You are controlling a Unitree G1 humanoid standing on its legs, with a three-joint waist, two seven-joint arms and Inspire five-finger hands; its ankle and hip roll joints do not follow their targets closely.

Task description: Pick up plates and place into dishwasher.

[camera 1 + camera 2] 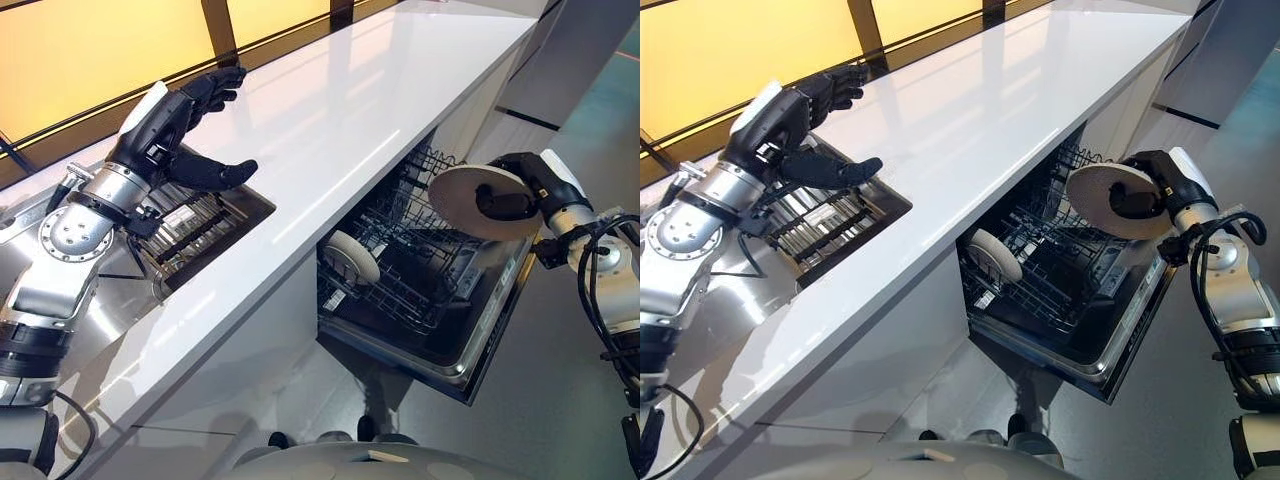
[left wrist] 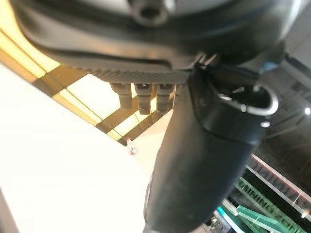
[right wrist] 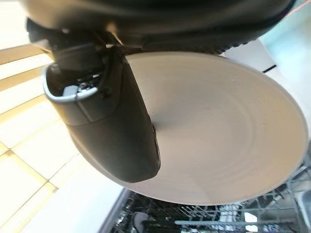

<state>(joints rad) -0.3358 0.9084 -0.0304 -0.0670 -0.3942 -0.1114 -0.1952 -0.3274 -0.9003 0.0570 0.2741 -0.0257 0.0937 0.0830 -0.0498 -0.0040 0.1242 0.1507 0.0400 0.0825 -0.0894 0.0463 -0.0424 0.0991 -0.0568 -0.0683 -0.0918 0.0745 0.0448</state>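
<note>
Two plates are before us. One pale plate point(image 1: 483, 202) is pinched in our right hand point(image 1: 512, 196), thumb across its face and fingers behind its rim, and held in the air above the open dishwasher point(image 1: 430, 290), near the outer corner of the pulled-out lower rack point(image 1: 400, 270). In the right wrist view that plate point(image 3: 214, 141) spreads wide past the thumb, with the wire rack showing dark beneath it. The second plate point(image 1: 350, 257) stands on edge in the rack, close to the cabinet side, just under the lip of the counter.

Our left hand point(image 1: 175, 125) is well apart from all of this, raised over the sink point(image 1: 200, 235) with its fingers loosely spread and the thumb reaching out, nothing held. In the left wrist view the fingers point(image 2: 141, 97) hang straight and free above the white surface.

The countertop point(image 1: 330, 120) is a long, glossy white slab running away from us, catching pale reflections. The sink is sunk into it, with a dark slatted rack inside. Behind the counter runs a wall of amber-yellow panels point(image 1: 90, 50) divided by dark frames. The floor point(image 1: 560, 400) beside the dishwasher is pale grey, and a white cabinet front point(image 1: 250, 350) sits below the counter next to the machine.
</note>
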